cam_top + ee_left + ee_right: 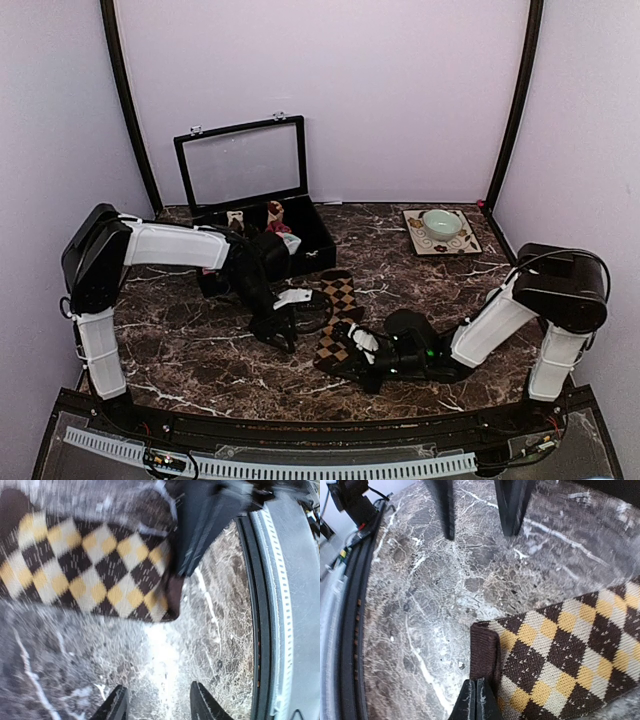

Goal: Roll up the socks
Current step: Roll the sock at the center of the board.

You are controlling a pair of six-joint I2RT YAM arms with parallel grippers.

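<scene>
The dark brown sock (340, 312) with tan diamond checks lies flat on the marble, its cuff (484, 652) toward the near edge. My right gripper (347, 357) (477, 696) is shut, its tips pinching the near corner of that cuff. My left gripper (278, 337) (160, 706) hangs open over bare marble just left of the sock (95, 565), with nothing between its fingers. Something pink with white marks (275, 214), apparently another sock, sits in the black box, with a mint patch (289, 241) beside it.
The black box (318, 238) with its raised clear lid (243, 163) stands at the back behind the left arm. A patterned tile carrying a mint bowl (441, 222) sits back right. A black rail (260, 610) (355, 610) edges the table close to both grippers.
</scene>
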